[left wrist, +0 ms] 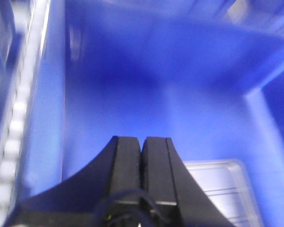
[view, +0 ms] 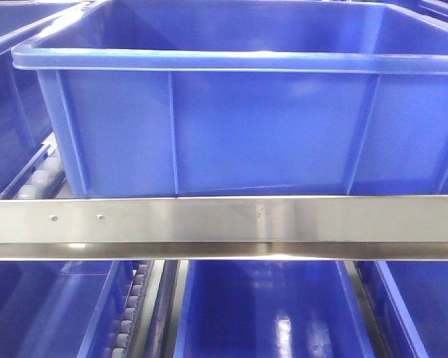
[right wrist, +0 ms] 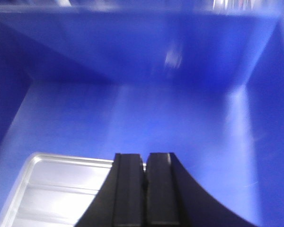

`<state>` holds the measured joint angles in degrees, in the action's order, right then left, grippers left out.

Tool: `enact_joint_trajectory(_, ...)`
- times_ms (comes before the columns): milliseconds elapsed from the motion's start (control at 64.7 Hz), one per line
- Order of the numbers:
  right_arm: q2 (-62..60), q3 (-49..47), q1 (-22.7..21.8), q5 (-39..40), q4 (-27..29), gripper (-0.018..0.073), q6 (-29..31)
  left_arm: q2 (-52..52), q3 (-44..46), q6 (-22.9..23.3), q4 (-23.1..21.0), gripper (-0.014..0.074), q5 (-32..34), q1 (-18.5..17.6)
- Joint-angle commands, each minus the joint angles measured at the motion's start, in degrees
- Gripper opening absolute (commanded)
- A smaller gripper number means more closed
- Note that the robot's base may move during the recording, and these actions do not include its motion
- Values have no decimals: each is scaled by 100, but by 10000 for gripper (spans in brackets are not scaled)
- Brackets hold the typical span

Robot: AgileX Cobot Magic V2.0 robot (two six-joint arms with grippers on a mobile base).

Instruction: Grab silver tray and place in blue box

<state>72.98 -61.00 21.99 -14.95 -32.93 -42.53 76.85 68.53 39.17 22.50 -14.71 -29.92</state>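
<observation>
Silver tray [right wrist: 57,191] lies flat on the blue box's [right wrist: 146,118] floor, at lower left of the right wrist view. Both the left gripper [left wrist: 142,142] and right gripper [right wrist: 144,158] hang above it, fingers pressed together, holding nothing.

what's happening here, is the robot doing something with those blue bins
A two-arm robot is working over a blue box. Both wrist views look down into it, and a silver tray lies on its floor. The left gripper and right gripper both have their fingers pressed together with nothing visibly between them, and hang above the tray. From the front view only crates and a steel rail show, so the arms themselves are out of sight there.
</observation>
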Motion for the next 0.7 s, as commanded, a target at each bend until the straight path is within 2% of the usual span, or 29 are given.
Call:
enact_joint_trajectory(0,-669,377,-10,760,-457,50,118,-774,-556,-26,179,-93,873,-32)
enact_joint_trajectory(124,-1550,1418,-10,1557,-797,50,118,-1735,-1716,-26,394,-93,1408,-32)
enact_joint_trajectory(185,-2124,1950,-10,1804,-897,50,118,-2260,-2389,-26,636,-93,1594,-32)
enact_joint_trajectory(448,-4476,3486,-10,1445,-898,50,118,-4729,-4347,-26,705,-93,1557,-32)
enact_joint_trajectory(680,-5783,3939,-10,1454,-898,50,118,-6136,-4946,-26,705,-93,1568,-32)
